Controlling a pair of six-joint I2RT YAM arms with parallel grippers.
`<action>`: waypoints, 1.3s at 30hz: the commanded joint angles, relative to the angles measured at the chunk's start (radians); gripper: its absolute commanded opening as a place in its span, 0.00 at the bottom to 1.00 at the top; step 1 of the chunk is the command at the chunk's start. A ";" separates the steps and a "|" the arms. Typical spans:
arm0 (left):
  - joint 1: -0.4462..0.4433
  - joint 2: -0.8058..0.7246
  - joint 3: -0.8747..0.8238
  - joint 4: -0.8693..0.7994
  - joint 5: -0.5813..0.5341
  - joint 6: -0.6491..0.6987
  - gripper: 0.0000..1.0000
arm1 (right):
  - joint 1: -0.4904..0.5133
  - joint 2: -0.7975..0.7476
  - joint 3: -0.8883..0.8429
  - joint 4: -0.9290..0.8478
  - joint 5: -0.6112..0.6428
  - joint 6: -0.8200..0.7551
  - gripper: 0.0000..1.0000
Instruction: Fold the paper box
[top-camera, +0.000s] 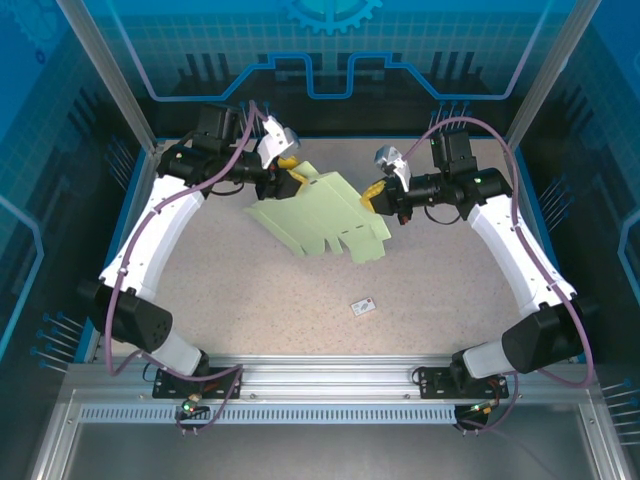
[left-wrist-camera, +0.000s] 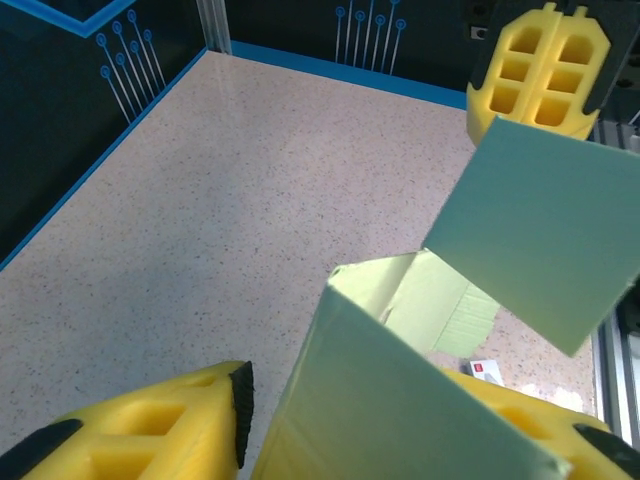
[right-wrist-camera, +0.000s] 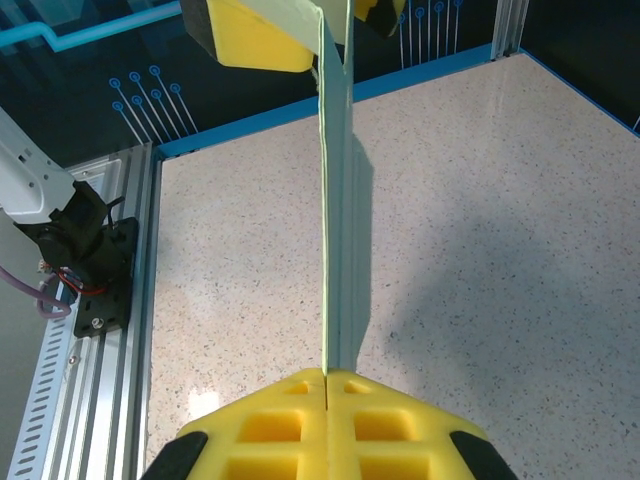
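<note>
Partly folded, the paper box is pinched at one edge by the right hand; the left hand stands open around its opposite end, over the bench.

Pale mint-green paper box: unfolded creased cut-out, flaps and tabs, tilted, aloft mid-workspace.

1 paper box (pale green), 1 white tag.

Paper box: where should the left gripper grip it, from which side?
On the paper box, grip the far-left corner flap, coming from the left, opposite the right gripper pinching its right edge. The thin card hangs raised, leaving that edge reachable.
</note>
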 joint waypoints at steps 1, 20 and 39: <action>0.004 -0.011 0.027 -0.048 0.054 0.027 0.41 | -0.001 0.000 0.018 -0.009 0.006 -0.013 0.00; 0.005 -0.073 0.007 -0.060 0.076 -0.025 0.00 | 0.020 0.000 -0.032 0.163 0.026 0.036 0.12; 0.004 -0.067 0.004 -0.061 0.079 -0.033 0.00 | 0.078 0.022 -0.023 0.218 0.150 -0.004 0.11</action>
